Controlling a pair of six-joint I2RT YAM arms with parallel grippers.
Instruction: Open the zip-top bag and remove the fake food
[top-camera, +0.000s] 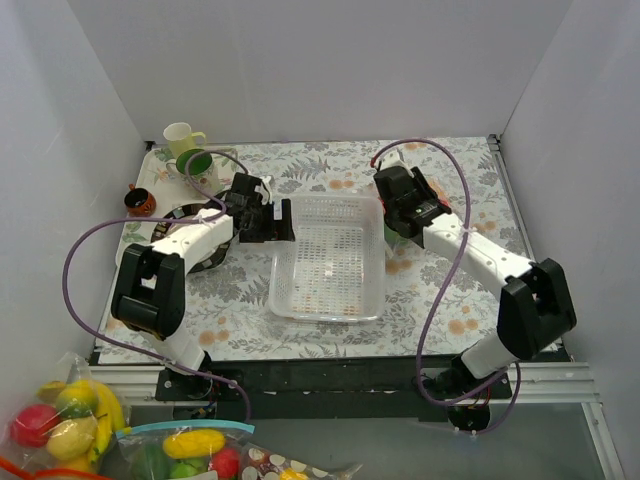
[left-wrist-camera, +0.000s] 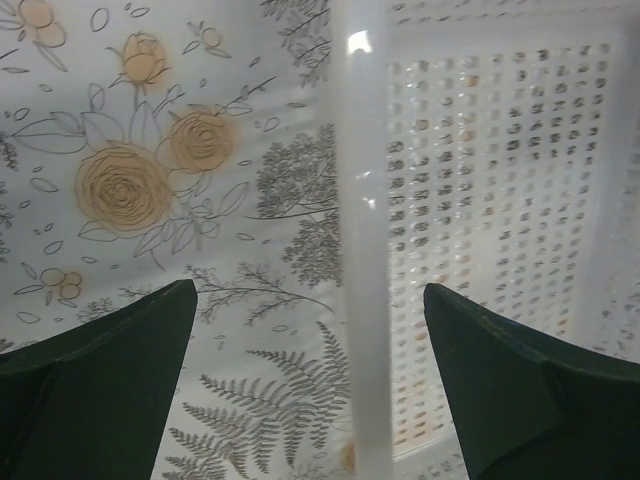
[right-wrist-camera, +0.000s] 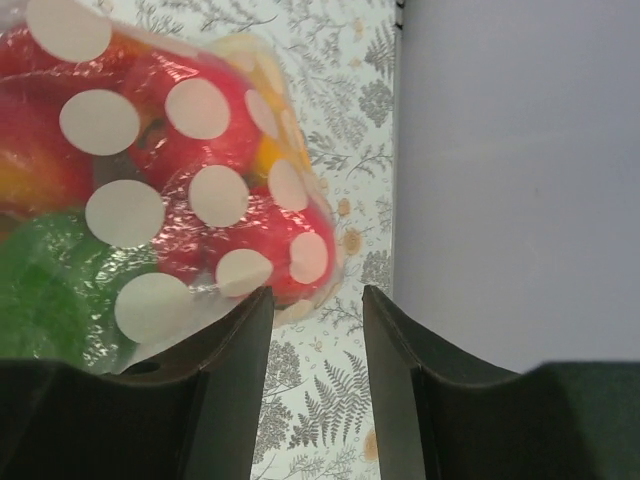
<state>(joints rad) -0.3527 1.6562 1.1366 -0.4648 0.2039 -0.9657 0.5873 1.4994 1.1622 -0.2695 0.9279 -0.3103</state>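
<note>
Two pincers: left gripper (left-wrist-camera: 308, 288) gapes astride basket (left-wrist-camera: 360, 250) rim; right gripper (right-wrist-camera: 317, 291) partly open, empty, zip-top bag (right-wrist-camera: 130, 210) at ten o'clock.

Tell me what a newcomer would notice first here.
The white basket sits mid-table, the left end effector open astride its left rim, the right end effector by its right side. The right wrist view shows, on its left, a white-dotted zip-top bag packed with red and green fake food.
</note>
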